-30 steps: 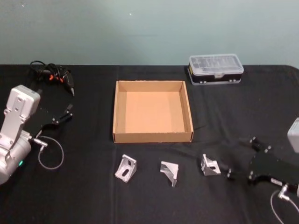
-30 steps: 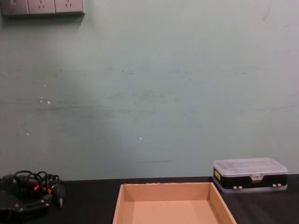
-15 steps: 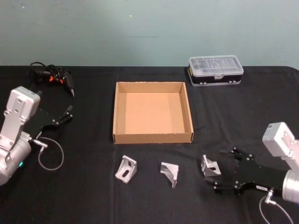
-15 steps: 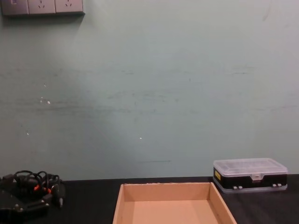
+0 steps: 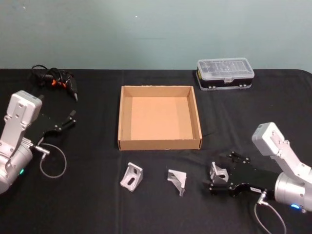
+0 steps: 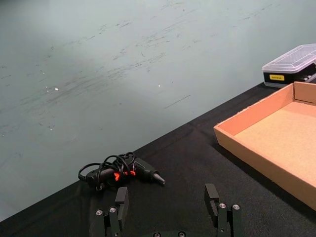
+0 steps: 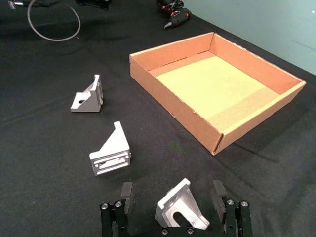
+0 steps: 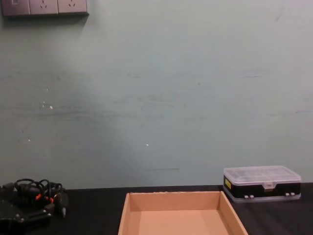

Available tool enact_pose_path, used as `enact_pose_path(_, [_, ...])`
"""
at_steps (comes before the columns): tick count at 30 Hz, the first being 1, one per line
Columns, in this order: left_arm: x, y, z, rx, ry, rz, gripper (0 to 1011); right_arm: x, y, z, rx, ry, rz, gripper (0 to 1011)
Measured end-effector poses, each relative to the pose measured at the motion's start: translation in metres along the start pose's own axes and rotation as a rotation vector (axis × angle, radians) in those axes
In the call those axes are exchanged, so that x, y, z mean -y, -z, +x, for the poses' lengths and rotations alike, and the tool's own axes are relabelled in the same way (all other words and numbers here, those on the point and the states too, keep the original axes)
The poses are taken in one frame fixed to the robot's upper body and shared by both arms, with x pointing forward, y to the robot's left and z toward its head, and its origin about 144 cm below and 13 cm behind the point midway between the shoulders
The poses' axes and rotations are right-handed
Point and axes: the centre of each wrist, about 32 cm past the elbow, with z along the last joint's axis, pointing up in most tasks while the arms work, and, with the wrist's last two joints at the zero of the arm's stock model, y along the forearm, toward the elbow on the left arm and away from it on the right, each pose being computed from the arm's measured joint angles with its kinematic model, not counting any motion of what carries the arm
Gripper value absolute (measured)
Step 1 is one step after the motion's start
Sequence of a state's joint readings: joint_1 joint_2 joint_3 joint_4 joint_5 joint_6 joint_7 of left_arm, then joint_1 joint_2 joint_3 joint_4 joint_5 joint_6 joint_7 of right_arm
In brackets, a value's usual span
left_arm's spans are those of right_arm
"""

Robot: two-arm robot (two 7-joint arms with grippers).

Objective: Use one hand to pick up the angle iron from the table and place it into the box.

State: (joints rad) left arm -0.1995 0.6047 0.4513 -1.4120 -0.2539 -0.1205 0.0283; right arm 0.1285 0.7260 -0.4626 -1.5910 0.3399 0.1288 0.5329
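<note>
Now the right gripper [image 5: 221, 174] straddles the rightmost angle iron [image 7: 179, 208].
Its jaws stand apart on either side, not clamped; the iron sits on the table [image 5: 97, 204], near the box [image 5: 159, 143]. Left gripper [image 5: 72, 118] rests spread wide at the table's left.

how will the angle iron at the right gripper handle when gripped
The angle iron looks like solid metal, so probably rigid and heavy for its size. Its smooth sloped faces might slip or twist in the open right gripper. Resting on a flat face, it likely won't roll.
</note>
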Motion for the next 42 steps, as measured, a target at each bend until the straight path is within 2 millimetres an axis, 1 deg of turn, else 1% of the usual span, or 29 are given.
enact_pose_path(4, [0.0000, 0.0000, 0.0000, 0.000, 0.000, 0.000, 1011, -0.0054, 0.0020, 0.0001, -0.007, 0.004, -0.015, 1000])
enact_pose_path(16, [0.0000, 0.0000, 0.0000, 0.000, 0.000, 0.000, 1011, -0.0042, 0.0013, 0.0002, -0.004, 0.003, -0.012, 1000])
enact_pose_path(19, [0.0000, 0.0000, 0.0000, 0.000, 0.000, 0.000, 1011, -0.0039, 0.0011, 0.0003, -0.004, 0.003, -0.010, 946])
enact_pose_path(20, [0.0000, 0.0000, 0.0000, 0.000, 0.000, 0.000, 1011, -0.0038, 0.0011, 0.0003, -0.004, 0.003, -0.010, 946])
enact_pose_path(24, [0.0000, 0.0000, 0.0000, 0.000, 0.000, 0.000, 1011, -0.0036, 0.0010, 0.0003, -0.003, 0.003, -0.009, 821])
enact_pose_path(25, [0.0000, 0.0000, 0.0000, 0.000, 0.000, 0.000, 1011, -0.0036, 0.0009, 0.0003, -0.003, 0.003, -0.009, 812])
enact_pose_path(26, [0.0000, 0.0000, 0.0000, 0.000, 0.000, 0.000, 1011, -0.0035, 0.0009, 0.0004, -0.003, 0.004, -0.008, 768])
enact_pose_path(27, [0.0000, 0.0000, 0.0000, 0.000, 0.000, 0.000, 1012, -0.0035, 0.0009, 0.0004, -0.003, 0.004, -0.008, 750])
enact_pose_path(31, [0.0000, 0.0000, 0.0000, 0.000, 0.000, 0.000, 1011, -0.0034, 0.0009, 0.0004, -0.003, 0.004, -0.008, 622])
enact_pose_path(32, [0.0000, 0.0000, 0.0000, 0.000, 0.000, 0.000, 1011, -0.0033, 0.0009, 0.0003, -0.003, 0.004, -0.008, 575])
enact_pose_path(34, [0.0000, 0.0000, 0.0000, 0.000, 0.000, 0.000, 1011, -0.0033, 0.0009, 0.0003, -0.003, 0.004, -0.007, 536])
enact_pose_path(36, [0.0000, 0.0000, 0.0000, 0.000, 0.000, 0.000, 1011, -0.0033, 0.0008, 0.0002, -0.003, 0.004, -0.007, 450])
enact_pose_path(39, [0.0000, 0.0000, 0.0000, 0.000, 0.000, 0.000, 1011, -0.0032, 0.0007, 0.0002, -0.003, 0.004, -0.006, 399])
enact_pose_path(42, [0.0000, 0.0000, 0.0000, 0.000, 0.000, 0.000, 1011, -0.0032, 0.0007, 0.0003, -0.003, 0.004, -0.006, 383])
